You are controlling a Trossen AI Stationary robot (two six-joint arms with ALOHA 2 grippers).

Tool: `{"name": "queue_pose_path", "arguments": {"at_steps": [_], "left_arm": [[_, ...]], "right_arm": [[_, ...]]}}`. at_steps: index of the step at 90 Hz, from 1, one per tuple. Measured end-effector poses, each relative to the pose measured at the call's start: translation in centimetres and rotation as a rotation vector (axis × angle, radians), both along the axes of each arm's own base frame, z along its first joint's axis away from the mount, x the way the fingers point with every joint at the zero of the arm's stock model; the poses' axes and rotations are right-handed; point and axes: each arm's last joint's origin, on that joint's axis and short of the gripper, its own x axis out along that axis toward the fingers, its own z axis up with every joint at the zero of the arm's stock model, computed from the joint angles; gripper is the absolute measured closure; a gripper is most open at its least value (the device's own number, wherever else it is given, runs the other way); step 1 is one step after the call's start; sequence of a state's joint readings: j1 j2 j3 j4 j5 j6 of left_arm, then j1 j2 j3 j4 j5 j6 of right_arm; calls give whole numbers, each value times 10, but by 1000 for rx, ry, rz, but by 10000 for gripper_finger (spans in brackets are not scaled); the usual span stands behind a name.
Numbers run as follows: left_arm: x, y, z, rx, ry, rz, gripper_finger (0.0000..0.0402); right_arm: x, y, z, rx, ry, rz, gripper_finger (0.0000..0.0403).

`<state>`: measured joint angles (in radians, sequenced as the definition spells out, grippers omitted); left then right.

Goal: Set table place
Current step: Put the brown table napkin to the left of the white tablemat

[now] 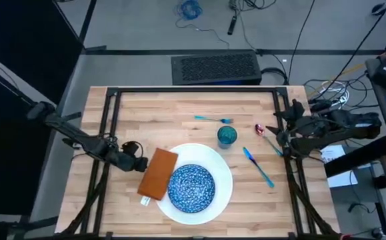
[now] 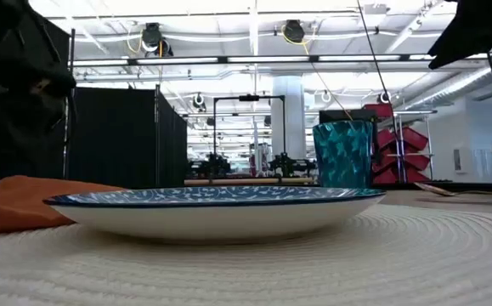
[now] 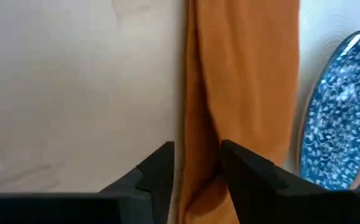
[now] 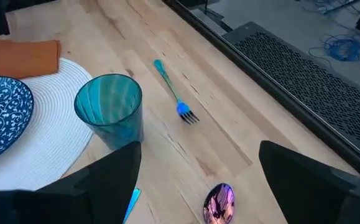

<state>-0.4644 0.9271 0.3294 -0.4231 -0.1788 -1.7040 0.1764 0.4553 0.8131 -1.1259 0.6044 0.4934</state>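
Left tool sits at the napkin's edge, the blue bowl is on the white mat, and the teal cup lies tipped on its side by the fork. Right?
Not quite. The teal cup stands upright, as the right wrist view shows. The rest holds: the left tool is at the napkin edge, the blue bowl sits on the white mat, and the fork lies nearby.

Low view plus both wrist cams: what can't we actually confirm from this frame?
- Low view: fork, spoon and knife are not identifiable; the blue bowl and teal cup fill the foreground.
- Left wrist view: whether the left end effector actually touches the napkin at its edge is unclear.
- Right wrist view: the spoon is cut off by the frame edge; the knife is nearly hidden behind the right end effector.
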Motion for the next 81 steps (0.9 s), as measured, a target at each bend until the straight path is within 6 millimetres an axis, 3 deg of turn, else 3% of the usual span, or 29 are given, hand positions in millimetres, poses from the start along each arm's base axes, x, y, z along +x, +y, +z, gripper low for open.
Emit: {"name": "queue_pose_path", "arguments": {"at_steps": [27,52,81], "left_arm": [[15,-5,-8,14,-25,-13,283],[17,8,-10,151,-41,82,283],[21,18,-11,166,-12,43,283]], "right_arm": [[0,0,0,-1,1,3,90],[0,0,0,0,1,5,90],[0,0,0,0,2,5,90]]}}
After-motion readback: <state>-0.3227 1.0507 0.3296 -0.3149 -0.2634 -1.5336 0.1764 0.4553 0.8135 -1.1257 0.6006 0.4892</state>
